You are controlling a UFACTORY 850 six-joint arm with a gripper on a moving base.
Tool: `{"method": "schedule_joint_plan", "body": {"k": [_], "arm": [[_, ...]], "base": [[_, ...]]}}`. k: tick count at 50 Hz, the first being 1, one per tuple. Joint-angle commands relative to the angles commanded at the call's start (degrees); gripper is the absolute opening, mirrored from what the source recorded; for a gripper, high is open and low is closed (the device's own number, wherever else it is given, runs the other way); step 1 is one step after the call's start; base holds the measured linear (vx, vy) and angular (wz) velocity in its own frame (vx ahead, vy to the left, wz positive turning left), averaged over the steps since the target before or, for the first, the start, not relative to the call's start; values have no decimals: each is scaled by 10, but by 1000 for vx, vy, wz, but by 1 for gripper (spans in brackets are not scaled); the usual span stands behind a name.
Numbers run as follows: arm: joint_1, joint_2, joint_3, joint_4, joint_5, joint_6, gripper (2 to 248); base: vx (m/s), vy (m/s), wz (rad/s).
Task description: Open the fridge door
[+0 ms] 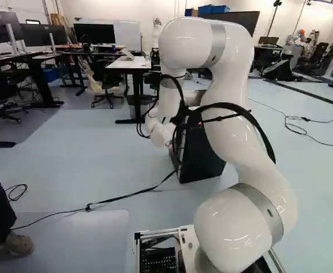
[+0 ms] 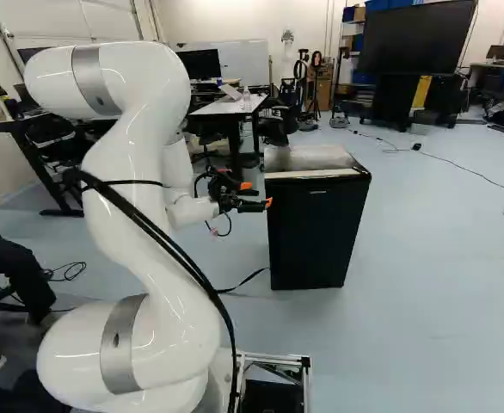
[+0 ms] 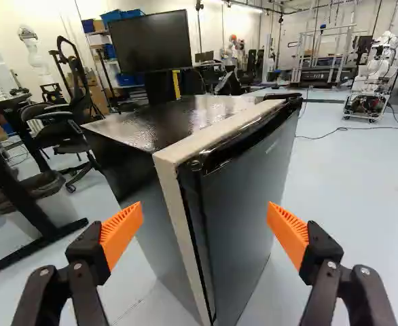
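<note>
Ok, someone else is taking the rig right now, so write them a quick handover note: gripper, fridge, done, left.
Gripper: open, holding nothing, with a near upright edge of the fridge ahead between its fingers.
Fridge: standing on the floor ahead of the base, just right of the gripper in the right base view.
Done: arm raised, gripper brought close to the fridge's side. Door looks shut.
Left: get a hold on the door's edge, then pull it open. Check first which side hinges; the round fitting at the near top corner may be a hinge.
</note>
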Motion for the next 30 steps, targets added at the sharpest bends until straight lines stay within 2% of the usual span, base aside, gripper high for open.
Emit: {"method": "schedule_joint_plan", "body": {"k": [13,30], "arm": [[-10,-17,-29,0,0,0,247],[-22,-22,-37,0,0,0,247]], "base": [[0,0,0],[0,0,0]]}}
